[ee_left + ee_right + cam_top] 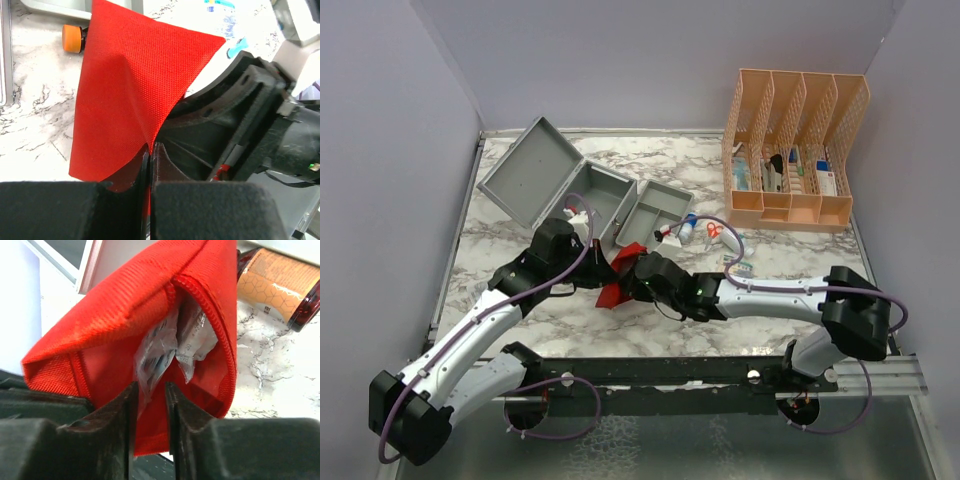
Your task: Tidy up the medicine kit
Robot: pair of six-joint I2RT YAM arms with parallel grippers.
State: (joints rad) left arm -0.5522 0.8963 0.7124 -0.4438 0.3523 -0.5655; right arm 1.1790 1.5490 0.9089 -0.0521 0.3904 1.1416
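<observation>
The medicine kit [605, 200], a grey case, lies open at the back left with its lid [533, 168] raised. Its grey inner tray [660, 208] sits beside it on the right. A flat red pouch [618, 276] is held up between my two grippers in front of the case. My left gripper [150, 150] is shut on an edge of the red pouch [135, 85]. My right gripper [150, 390] is narrowly open at the pouch's open mouth [125, 330], with the corner of a clear plastic packet [155, 352] hanging between the jaws.
A peach slotted organizer [795, 150] with boxes stands at the back right. Small bottles [688, 230] and scissors [713, 230] lie right of the tray. An amber bottle [280, 285] lies beside the pouch. An orange cap [72, 39] lies on the marble.
</observation>
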